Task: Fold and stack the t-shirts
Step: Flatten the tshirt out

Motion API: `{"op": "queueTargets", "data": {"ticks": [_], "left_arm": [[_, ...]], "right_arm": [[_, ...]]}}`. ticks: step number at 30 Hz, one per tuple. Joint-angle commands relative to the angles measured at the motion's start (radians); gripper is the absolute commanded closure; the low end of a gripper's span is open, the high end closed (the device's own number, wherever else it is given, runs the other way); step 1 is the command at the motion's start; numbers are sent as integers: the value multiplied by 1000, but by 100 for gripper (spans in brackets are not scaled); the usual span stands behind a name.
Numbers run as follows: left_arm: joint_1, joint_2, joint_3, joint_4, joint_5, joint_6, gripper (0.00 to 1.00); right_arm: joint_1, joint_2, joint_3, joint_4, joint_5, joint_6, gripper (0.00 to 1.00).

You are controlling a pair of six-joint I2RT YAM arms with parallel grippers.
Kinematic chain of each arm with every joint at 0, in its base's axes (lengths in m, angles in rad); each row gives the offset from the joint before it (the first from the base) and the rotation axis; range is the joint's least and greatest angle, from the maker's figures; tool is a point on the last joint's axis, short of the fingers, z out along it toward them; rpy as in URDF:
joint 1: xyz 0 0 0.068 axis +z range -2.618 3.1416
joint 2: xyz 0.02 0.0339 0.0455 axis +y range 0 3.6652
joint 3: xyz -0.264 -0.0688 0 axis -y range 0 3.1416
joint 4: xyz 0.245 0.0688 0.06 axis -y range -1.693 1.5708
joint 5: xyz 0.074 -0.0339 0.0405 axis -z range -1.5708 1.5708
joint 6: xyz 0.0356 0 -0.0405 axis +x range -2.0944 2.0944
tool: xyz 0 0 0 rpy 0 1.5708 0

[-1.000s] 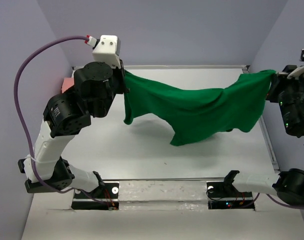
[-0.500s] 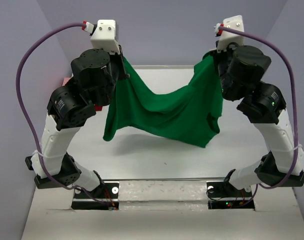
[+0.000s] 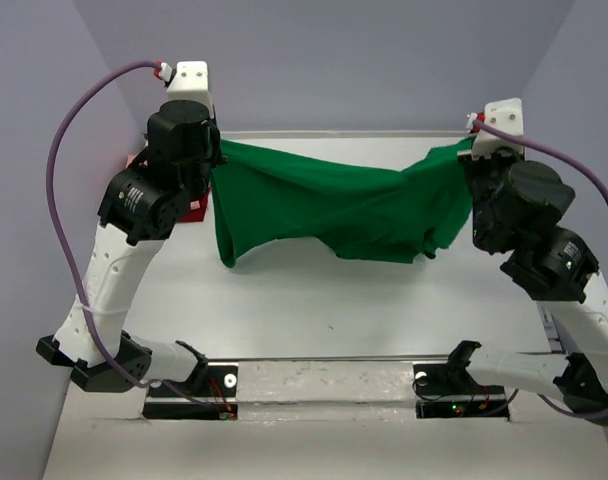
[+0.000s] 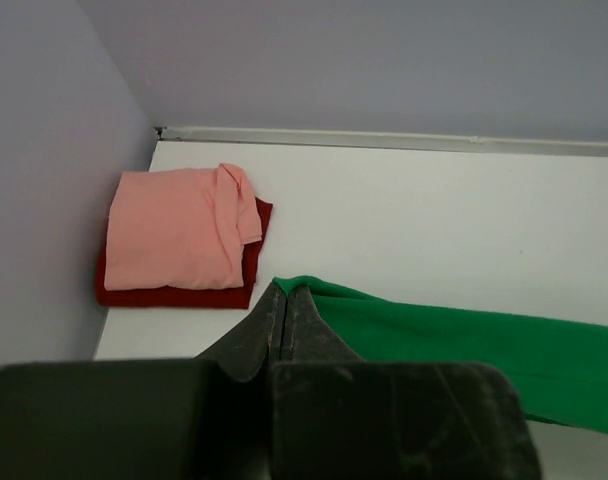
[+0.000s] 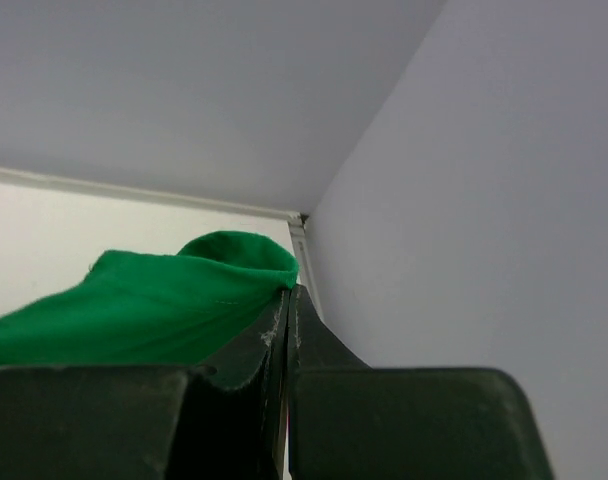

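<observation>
The bright green t-shirt hangs stretched in the air above the table between both arms, sagging in the middle. My left gripper is shut on its left corner; my right gripper is shut on its right corner. In the top view the left gripper and right gripper stand high at the back. A folded salmon pink t-shirt lies on a folded dark red t-shirt in the back left corner, partly hidden behind the left arm in the top view.
Lilac walls close in on the left, back and right. A pale rail runs along the table's right edge. The arm bases sit at the near edge.
Both arms swung: a second ago the shirt was pulled wide, then the grippers came closer and higher, and now they have spread again, drawing the green shirt wider.
</observation>
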Motion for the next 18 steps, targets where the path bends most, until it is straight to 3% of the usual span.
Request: {"op": "queueTargets", "data": {"ticks": [1, 3, 4, 6, 10, 14, 16, 18], "left_arm": [[75, 6, -8, 65, 106, -2, 100], [93, 17, 9, 71, 133, -12, 100], [103, 18, 18, 71, 152, -17, 100], [118, 32, 42, 70, 173, -25, 100], [120, 44, 68, 74, 173, -20, 100], [118, 51, 111, 88, 149, -5, 100], [118, 54, 130, 94, 153, -8, 100], [104, 54, 148, 100, 138, 7, 100]], "right_arm": [[-41, -65, -209, 37, -42, 75, 100], [-86, -84, -188, -30, -140, 207, 100], [-104, -79, -142, -141, -192, 273, 100], [-151, -36, 43, -251, -412, 443, 100], [-152, 25, 249, -302, -512, 449, 100], [-112, 97, 464, -245, -385, 329, 100], [-36, 120, 481, -189, -252, 195, 100], [5, 119, 394, -46, -118, 34, 100]]}}
